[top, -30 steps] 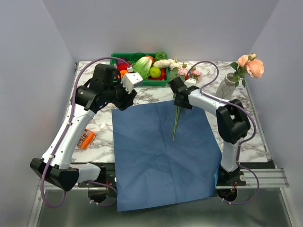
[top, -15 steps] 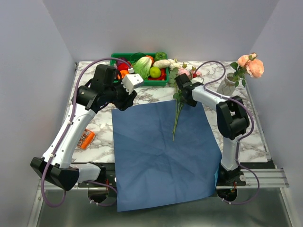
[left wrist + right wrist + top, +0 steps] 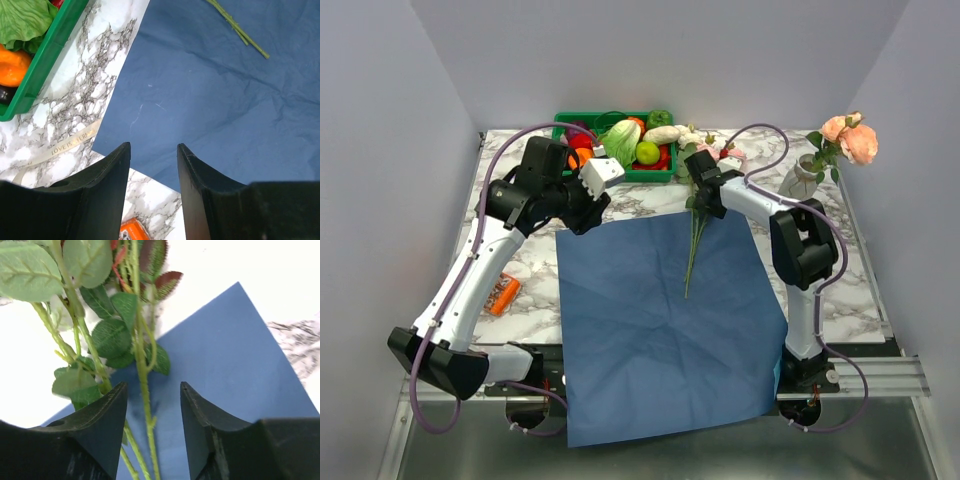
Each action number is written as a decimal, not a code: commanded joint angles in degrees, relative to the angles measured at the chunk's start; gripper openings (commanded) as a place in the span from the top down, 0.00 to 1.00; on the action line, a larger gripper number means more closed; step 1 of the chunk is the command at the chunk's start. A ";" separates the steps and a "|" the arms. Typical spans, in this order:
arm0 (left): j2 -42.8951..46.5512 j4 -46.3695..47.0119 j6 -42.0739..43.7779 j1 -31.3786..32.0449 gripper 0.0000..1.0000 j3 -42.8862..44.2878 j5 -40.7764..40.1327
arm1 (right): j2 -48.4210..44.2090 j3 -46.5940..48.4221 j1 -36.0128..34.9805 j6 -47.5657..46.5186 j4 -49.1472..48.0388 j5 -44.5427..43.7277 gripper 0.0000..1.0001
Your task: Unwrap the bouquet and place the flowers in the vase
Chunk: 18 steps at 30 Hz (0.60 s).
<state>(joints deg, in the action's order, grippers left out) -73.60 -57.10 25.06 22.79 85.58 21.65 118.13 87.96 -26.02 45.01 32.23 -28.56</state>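
The blue paper of the bouquet lies spread flat on the table. The loose flowers lie at its far edge, stems pointing toward me, pink and cream blooms by the crate. My right gripper is down over the leafy part of the stems. In the right wrist view its jaws stand open astride a green stem, not pressing it. The vase stands at the far right with peach roses in it. My left gripper hangs open and empty over the paper's far left corner.
A green crate of vegetables sits at the back. A cream ribbon lies on the marble beside the paper's left edge. An orange packet lies at the left. The paper's near edge hangs over the table front.
My right gripper has moved away from me along the stems toward the blooms, and its jaws have narrowed a little. The left arm has barely shifted.
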 commanded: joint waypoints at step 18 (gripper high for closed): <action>-0.14 -1.61 0.78 -0.90 0.49 1.61 -1.35 | 2.29 2.14 0.27 2.45 1.18 2.36 0.99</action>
<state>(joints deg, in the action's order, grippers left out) -74.11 -57.19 25.54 22.20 85.58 21.21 123.26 91.88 -25.80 46.68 33.39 -27.40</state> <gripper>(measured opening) 0.513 0.027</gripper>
